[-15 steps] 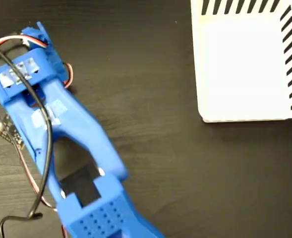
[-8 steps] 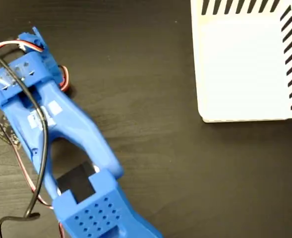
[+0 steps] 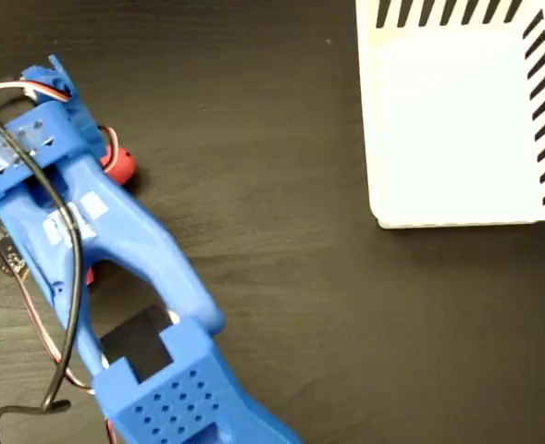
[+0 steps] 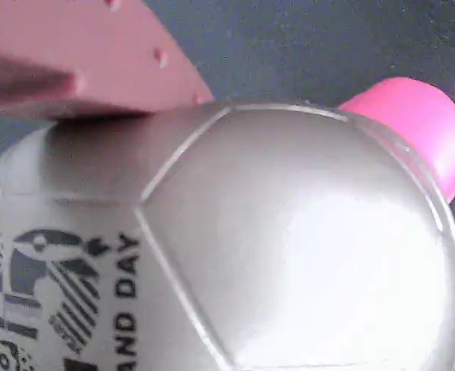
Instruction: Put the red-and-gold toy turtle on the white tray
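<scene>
**Wrist view fills with printed turtle shell; arm hides most of the toy from the fixed camera**

Wrist view is almost wholly taken up by the domed shell of the red-and-gold toy turtle (image 4: 273, 247), which reads here as a pale silvery grey with faint raised seams. At the lower left of the shell sits a dark printed emblem (image 4: 34, 294) with stripes and curved shapes, and beside it, running sideways, the letters "AND DAY"; the rest of the wording is cut off by the frame edge. A rounded pink part of the toy (image 4: 416, 127) pokes out at the upper right. A flat pinkish finger (image 4: 88, 54) of the tool lies across the top left, right at the shell's edge. Only this one finger shows, so I cannot tell whether the gripper (image 4: 134, 93) is spread or closed on the toy.

The fixed view shows none of the print. There the blue arm (image 3: 115, 250) stretches from the bottom edge toward the upper left across the dark wood-grain table (image 3: 281, 277), covering nearly all of the turtle; only red bits show, just right of the arm's upper end (image 3: 120, 166) and lower down in the gap of the arm. The white tray (image 3: 457, 129), with black diagonal stripes along its top and right edges, lies at the upper right, well apart from the toy.
</scene>
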Available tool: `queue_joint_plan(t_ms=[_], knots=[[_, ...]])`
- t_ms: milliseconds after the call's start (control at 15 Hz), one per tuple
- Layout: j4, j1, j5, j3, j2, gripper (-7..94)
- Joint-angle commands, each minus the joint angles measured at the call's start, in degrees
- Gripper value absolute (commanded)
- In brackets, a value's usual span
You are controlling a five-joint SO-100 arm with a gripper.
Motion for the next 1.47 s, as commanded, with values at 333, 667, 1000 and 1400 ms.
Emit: queue_joint_plan(t_ms=[333, 667, 1000, 1400], knots=[[2.7, -2.4, 5.9, 1.5, 19.7, 0], [3.5, -2.8, 12.8, 10.2, 40.4, 0], [2.7, 6.5, 12.2, 18.7, 54.8, 0], [-2.1, 30.0, 15.4, 16.3, 57.0, 0]])
